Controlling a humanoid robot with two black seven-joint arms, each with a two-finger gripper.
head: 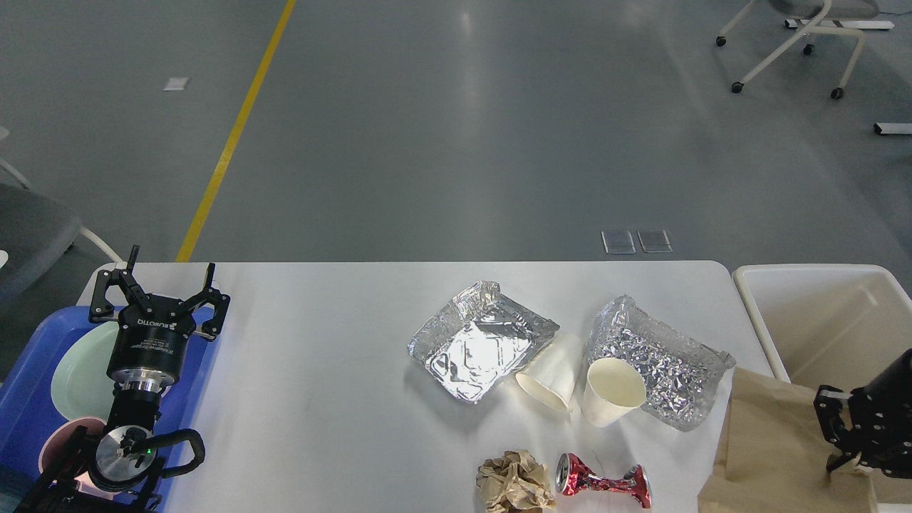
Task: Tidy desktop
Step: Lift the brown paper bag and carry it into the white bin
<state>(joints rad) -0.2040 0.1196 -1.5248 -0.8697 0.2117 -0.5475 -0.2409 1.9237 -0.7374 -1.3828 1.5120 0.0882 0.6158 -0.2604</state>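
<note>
Right jaws clench a paper bag at the table edge, bin just beyond; left jaws released over the tray.

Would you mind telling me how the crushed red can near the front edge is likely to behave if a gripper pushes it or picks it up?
The crushed red can lies on its side on the desktop, so a push may roll or pivot it. Its pinched middle suggests thin, light metal that would probably dent further under a firm squeeze. The shiny skin could be slippery; the narrow waist looks the easiest place for fingers.

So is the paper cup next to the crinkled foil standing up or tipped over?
Tipped. The paper cup leans on the crinkled foil, its empty mouth facing the camera.
</note>
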